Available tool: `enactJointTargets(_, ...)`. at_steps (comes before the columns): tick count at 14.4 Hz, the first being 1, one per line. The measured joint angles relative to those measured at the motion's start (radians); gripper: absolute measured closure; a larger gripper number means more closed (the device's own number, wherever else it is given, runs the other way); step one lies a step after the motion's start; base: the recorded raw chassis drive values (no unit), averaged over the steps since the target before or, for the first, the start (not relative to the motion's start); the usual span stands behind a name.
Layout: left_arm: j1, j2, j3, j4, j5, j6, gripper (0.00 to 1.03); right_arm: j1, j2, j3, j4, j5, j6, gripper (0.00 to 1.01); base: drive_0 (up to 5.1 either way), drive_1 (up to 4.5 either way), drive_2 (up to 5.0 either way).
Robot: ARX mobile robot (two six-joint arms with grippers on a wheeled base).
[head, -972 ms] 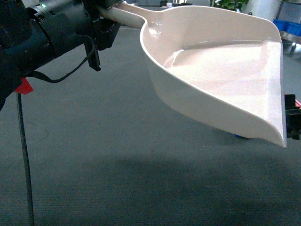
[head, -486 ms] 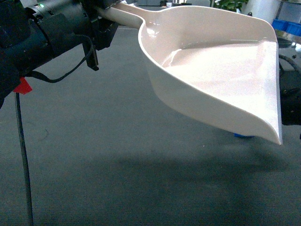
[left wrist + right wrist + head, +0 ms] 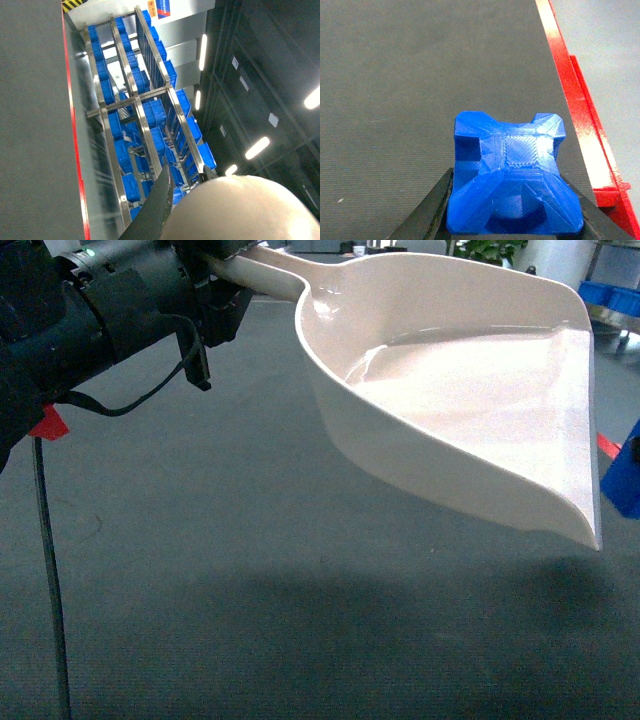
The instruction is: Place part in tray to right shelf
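Where the right wrist camera looks down, the blue part (image 3: 512,182) sits wedged between the two dark fingers (image 3: 432,207) of the right gripper (image 3: 515,220), which are closed against its sides, with grey matting beneath it and the table's red edge (image 3: 572,90) running off to its right. Whether the part touches the matting or hangs clear of it cannot be told from that view. From the head camera only a sliver of blue (image 3: 633,445) shows at the right border, just beside the front lip of the tray (image 3: 470,410); most of the part and the whole right gripper are cut off there. The cream tray is held up over the grey worktop (image 3: 250,590), tilted, its scoop empty and its shadow lying on the mat below. Its long handle runs into the left gripper (image 3: 215,275) at the top left corner; the fingers are buried behind the dark arm housing and a black cable, so how they grip it cannot be seen. The left wrist view shows a pale rounded bulk of the tray (image 3: 240,210) and, beyond, a steel rack (image 3: 135,100) packed with blue bins (image 3: 155,112).
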Motion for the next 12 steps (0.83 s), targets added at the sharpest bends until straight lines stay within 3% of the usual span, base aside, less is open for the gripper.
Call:
enactJointTargets(2,0.0,0.0,0.0,0.0,0.001,0.0,0.9,0.03,-0.216,-0.011,-0.103,-0.021,-0.007,0.55,0.0,0.0,0.0)
enactJointTargets(5,-0.002,0.0,0.0,0.0,0.003,0.0,0.9,0.193,-0.399,0.099,-0.146,-0.064,0.042,0.55,0.0,0.0,0.0)
enactJointTargets(7,-0.001,0.0,0.0,0.0,0.003,0.0,0.9,0.344,-0.319,0.175,-0.137,-0.056,0.121,0.55,0.0,0.0,0.0)
enactJointTargets(9,-0.001,0.0,0.0,0.0,0.002,0.0,0.9,0.452,-0.179,0.213,-0.149,-0.077,0.228,0.55,0.0,0.0,0.0)
enactJointTargets(11,0.011,0.002,-0.001,-0.008,-0.004,0.007,0.9,0.476,-0.098,0.243,-0.115,-0.067,0.301,0.54,0.0,0.0,0.0)
enactJointTargets(12,0.011,0.002,-0.001,-0.001,-0.01,0.007,0.9,0.474,-0.079,0.245,-0.088,-0.051,0.324,0.41,0.0,0.0,0.0)
